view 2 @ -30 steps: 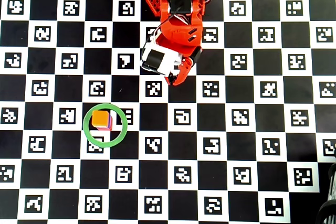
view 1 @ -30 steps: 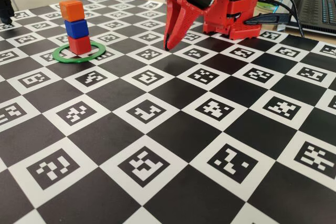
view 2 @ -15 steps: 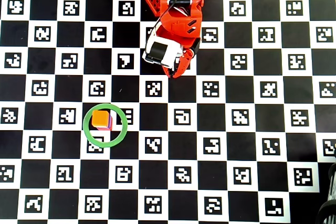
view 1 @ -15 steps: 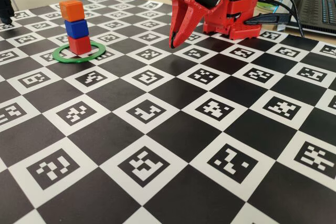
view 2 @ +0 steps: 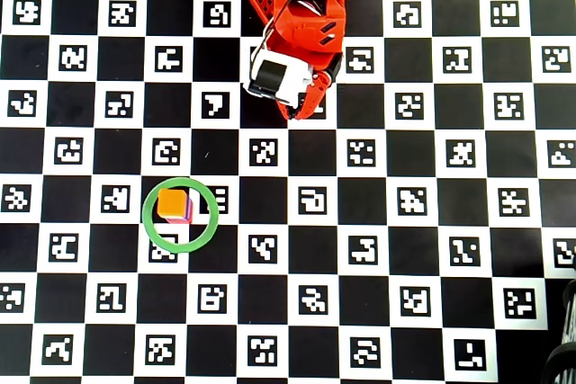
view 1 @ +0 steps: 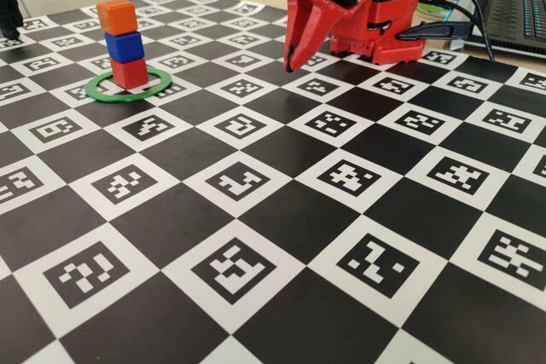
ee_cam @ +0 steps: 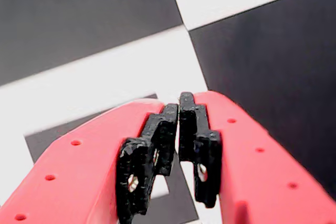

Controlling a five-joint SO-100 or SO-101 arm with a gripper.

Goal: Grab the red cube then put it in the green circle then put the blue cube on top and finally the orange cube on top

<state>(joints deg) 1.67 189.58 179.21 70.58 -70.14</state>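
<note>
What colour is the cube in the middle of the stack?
Blue; the blue cube shows best in the fixed view, between the orange cube and the red cube.

The glossy red printed-plastic arm [view 1: 363,6] is filling the upper centre of the fixed view; a white motor block [view 2: 275,76] is showing overhead; thin dark cables are trailing right; the red two-finger gripper [ee_cam: 179,109] is showing black toothed pads [ee_cam: 202,145] and small round holes.

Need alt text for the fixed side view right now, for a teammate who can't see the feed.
A three-cube stack, orange cube on blue cube on red cube, stands inside the green circle at left on a checkerboard marker mat. The red gripper, shut and empty, hangs apart from it near the arm's base.
</note>
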